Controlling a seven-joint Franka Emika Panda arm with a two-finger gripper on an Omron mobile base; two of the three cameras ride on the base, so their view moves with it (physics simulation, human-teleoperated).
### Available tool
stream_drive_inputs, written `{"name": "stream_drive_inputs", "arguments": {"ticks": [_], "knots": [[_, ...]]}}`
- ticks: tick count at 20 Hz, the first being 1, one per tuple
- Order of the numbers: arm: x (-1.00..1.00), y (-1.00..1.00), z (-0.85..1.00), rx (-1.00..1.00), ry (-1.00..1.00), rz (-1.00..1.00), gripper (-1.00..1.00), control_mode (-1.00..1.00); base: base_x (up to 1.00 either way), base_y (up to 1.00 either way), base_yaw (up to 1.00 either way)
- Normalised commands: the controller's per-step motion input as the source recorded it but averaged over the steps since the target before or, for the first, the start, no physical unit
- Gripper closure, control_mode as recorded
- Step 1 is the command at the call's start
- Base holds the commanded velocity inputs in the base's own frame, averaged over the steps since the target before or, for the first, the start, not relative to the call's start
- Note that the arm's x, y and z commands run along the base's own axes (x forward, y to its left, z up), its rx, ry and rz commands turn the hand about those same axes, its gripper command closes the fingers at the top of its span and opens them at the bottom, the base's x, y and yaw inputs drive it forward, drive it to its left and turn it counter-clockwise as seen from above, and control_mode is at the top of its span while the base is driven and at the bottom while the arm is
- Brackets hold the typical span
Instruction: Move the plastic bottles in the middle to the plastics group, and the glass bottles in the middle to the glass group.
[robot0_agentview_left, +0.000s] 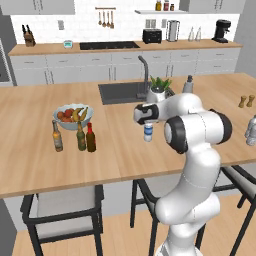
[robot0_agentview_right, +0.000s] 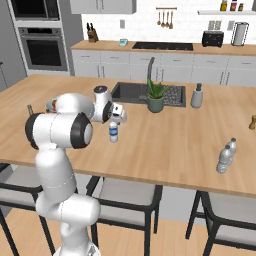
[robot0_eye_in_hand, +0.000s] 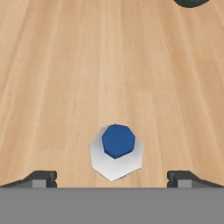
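Claw (robot0_eye_in_hand: 112, 179) spread wide above the small blue-capped, blue-banded clear plastic bottle (robot0_eye_in_hand: 116, 152) on the wooden table (robot0_eye_in_hand: 65, 87); pre-grasp step, next descend and clamp.

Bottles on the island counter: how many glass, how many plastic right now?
Glass: 3 (amber bottle, green bottle, red-capped bottle)
Plastic: 3 (blue-label bottle, nearer clear bottle, farther clear bottle)
Total: 6
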Motion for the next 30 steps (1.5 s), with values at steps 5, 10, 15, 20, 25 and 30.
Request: {"name": "stream_drive_inputs", "arguments": {"ticks": [5, 10, 15, 20, 25, 30], "knots": [[0.25, 0.00, -0.35, 0.00, 0.00, 0.00, -1.00, -1.00, 0.00, 0.00, 0.00], [0.11, 0.00, -0.11, 0.00, 0.00, 0.00, -1.00, -1.00, 0.00, 0.00, 0.00], [0.00, 0.00, 0.00, 0.00, 0.00, 0.00, 1.00, -1.00, 0.00, 0.00, 0.00], [-0.02, -0.01, 0.00, 0.00, 0.00, -0.01, 1.00, -1.00, 0.00, 0.00, 0.00], [-0.47, -0.21, 0.09, 0.00, -0.02, -0.05, 1.00, -1.00, 0.00, 0.00, 0.00], [-0.72, -0.61, 0.25, 0.01, -0.04, -0.19, 1.00, -1.00, 0.00, 0.00, 0.00]]}}
